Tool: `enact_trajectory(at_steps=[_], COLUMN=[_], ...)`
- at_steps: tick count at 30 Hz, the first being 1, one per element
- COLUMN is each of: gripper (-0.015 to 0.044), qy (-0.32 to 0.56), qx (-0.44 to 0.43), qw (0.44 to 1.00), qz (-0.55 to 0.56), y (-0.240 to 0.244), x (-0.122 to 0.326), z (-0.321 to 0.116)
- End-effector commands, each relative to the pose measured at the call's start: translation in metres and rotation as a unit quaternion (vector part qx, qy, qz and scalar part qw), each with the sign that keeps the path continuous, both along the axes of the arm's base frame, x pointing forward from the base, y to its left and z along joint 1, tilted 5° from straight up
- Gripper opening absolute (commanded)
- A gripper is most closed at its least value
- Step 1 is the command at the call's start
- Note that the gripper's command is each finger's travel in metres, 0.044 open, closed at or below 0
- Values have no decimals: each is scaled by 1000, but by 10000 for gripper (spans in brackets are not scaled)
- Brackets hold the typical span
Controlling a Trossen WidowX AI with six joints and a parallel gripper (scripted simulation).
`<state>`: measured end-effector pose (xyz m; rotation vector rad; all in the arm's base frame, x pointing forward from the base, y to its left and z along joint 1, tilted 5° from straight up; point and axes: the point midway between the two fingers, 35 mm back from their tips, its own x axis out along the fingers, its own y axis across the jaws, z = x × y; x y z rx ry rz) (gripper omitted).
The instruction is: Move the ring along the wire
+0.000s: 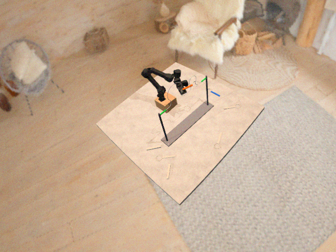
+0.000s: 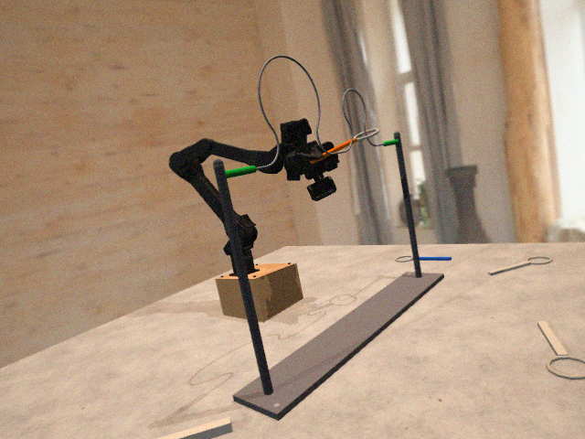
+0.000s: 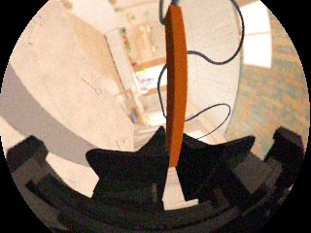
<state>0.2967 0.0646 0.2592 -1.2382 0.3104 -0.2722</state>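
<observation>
My gripper is shut on the orange handle, between the posts. The pale ring is at the handle's far end, at the foot of the smaller loop. The grey wire appears to pass through it. In the exterior view the wire also crosses the handle; I cannot tell if they touch. One green part is at the far post, the other at the near post.
The grey base joins both posts. The arm stands on a wooden block. A tall wire loop rises beside the arm in the exterior view. A blue-handled ring and several pale pieces lie on the table.
</observation>
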Motion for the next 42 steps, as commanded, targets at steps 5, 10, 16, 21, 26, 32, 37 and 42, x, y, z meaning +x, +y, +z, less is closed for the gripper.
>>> enact_trajectory(at_steps=[5,10,16,21,26,32,37,42], gripper=[-150,-150,-150,-150,-150,-150,-150,-150], qy=[0,0,8,14,21,28,34,39], qx=[105,150,218,278,336,402,452,495], qw=[994,988,976,960,941,915,891,868], qz=[19,27,24,21,17,13,9,6], y=[11,19,33,48,65,86,103,119], x=[4,6,3,1,-2,-5,-8,-10], z=[-32,-44,-61,-74,-85,-95,-101,-105])
